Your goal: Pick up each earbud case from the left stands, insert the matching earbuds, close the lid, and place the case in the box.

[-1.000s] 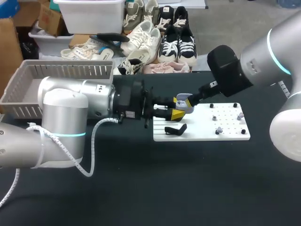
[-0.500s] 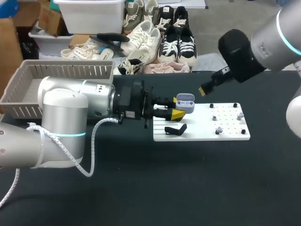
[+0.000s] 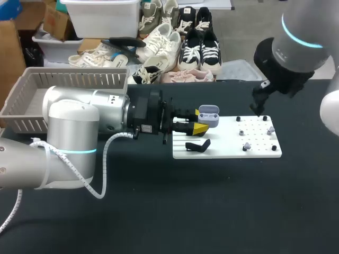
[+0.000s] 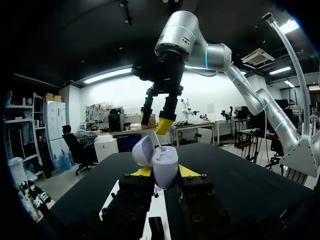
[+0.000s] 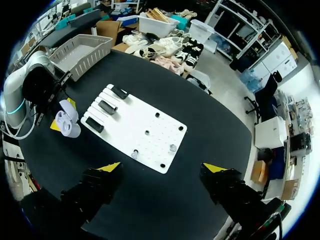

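Left gripper [image 3: 200, 123] grips the open case [image 3: 208, 115] at the board [image 3: 228, 151] left edge; right gripper [image 3: 258, 106], fingers spread and empty, hangs over the far right, nearer the earbuds [image 3: 270, 129].

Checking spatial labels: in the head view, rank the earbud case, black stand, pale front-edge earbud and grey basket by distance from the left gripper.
From the left gripper:
1. earbud case, between its fingers.
2. black stand, on the white board, left end.
3. pale earbud, toward the board's right.
4. grey basket, table's far left.
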Robot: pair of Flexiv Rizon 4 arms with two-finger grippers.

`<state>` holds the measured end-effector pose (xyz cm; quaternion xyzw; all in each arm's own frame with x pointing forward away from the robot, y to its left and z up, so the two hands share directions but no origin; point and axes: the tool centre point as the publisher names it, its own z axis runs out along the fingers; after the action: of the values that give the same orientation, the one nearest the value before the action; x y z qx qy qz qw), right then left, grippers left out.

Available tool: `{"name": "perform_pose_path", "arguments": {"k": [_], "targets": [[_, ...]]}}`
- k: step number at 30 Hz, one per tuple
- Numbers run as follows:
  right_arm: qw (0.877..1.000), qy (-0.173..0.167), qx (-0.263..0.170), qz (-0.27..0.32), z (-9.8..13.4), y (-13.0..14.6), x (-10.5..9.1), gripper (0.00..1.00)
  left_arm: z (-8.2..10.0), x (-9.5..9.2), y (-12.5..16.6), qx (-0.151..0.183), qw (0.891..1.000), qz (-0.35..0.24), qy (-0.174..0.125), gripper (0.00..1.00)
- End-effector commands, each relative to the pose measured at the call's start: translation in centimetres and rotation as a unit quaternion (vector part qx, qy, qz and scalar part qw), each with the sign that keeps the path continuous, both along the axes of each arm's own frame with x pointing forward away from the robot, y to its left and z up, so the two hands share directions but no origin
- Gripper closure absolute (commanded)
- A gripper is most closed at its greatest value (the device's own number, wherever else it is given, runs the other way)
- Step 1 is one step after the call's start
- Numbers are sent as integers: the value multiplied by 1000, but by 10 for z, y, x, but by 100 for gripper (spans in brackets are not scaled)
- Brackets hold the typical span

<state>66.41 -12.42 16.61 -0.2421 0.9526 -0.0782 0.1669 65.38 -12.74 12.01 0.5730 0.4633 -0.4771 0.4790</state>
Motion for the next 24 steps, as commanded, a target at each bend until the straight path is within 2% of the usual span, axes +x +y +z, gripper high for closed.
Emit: {"name": "perform_pose_path", "arguments": {"k": [1,6,15,19,24], "targets": [[998,-10,-58,-27,-19,1,9,0,0,0,0,-1,1000,1,-1,100],[998,8,-56,-39,-38,-10,13,0,0,0,0,-1,1000,1,-1,100],[998,32,2,-48,-62,-16,19,0,0,0,0,-1,1000,1,-1,100],[998,38,1,-47,-72,-17,23,4,0,0,0,-1,1000,1,-1,100],[998,41,-1,-48,-82,-20,26,16,0,0,0,-1,1000,1,-1,100]]}}
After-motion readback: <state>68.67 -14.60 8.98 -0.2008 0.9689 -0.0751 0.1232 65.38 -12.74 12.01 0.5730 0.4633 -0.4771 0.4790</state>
